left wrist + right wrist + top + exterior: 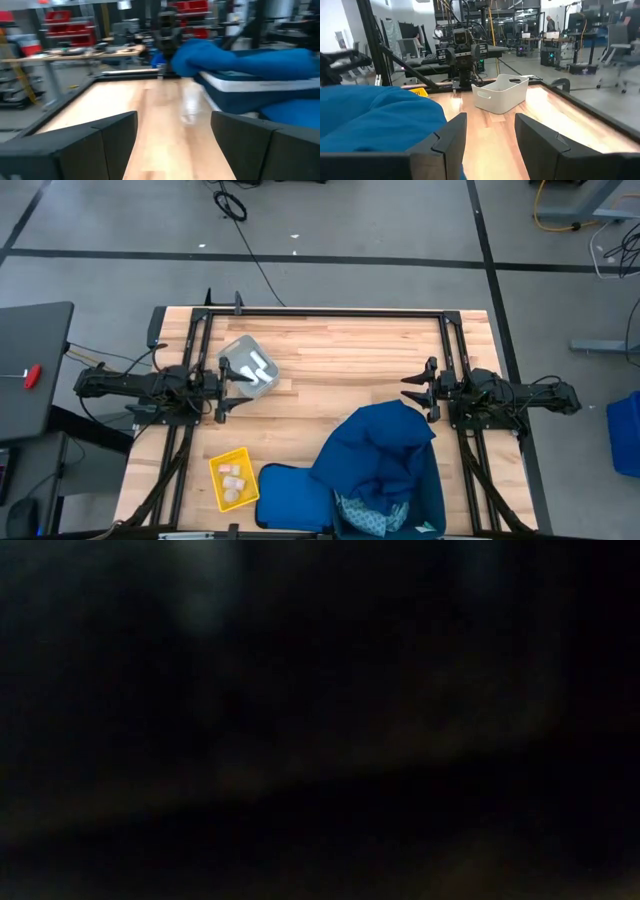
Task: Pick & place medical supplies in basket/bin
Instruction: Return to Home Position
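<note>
The basket (214, 478) and tray (240, 348) lie left of the cloth (380, 448).

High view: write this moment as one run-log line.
left gripper: open, empty | right gripper: open, empty | blue gown: heaped over bin

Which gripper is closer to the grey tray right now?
Left. The left gripper sits right beside the grey tray; the right gripper is across the table, next to the dark blue cloth.
</note>
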Motion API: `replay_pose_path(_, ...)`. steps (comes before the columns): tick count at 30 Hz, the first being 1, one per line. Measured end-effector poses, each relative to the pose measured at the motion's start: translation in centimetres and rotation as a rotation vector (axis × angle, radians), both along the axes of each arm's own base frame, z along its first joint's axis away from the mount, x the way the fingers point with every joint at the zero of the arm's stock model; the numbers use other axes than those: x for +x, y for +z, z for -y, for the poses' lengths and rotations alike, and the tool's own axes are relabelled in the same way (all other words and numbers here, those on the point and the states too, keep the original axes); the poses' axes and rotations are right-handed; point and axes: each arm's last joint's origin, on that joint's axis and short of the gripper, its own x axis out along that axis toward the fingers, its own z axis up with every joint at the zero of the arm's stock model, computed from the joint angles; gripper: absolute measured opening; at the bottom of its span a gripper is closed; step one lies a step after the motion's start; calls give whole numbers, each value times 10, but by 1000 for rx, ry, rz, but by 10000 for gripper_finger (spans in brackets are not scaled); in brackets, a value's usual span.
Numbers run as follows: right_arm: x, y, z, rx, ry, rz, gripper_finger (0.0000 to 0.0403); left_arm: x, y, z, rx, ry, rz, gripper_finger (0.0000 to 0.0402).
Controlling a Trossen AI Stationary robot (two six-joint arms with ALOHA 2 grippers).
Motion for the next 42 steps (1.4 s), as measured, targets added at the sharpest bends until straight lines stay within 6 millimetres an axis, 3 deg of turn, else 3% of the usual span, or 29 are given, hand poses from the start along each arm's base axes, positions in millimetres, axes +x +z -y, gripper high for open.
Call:
replay_pose_path(8,0,0,0,-173,-4,-13,176,0,0,-2,64,62,-6,256)
replay_pose_path(18,0,0,0,-178,-5,-13,176,-1,3,-6,-8,208,25,256)
replay_pose_path(42,0,0,0,-180,-5,-14,176,-1,4,-6,-8,197,39,256)
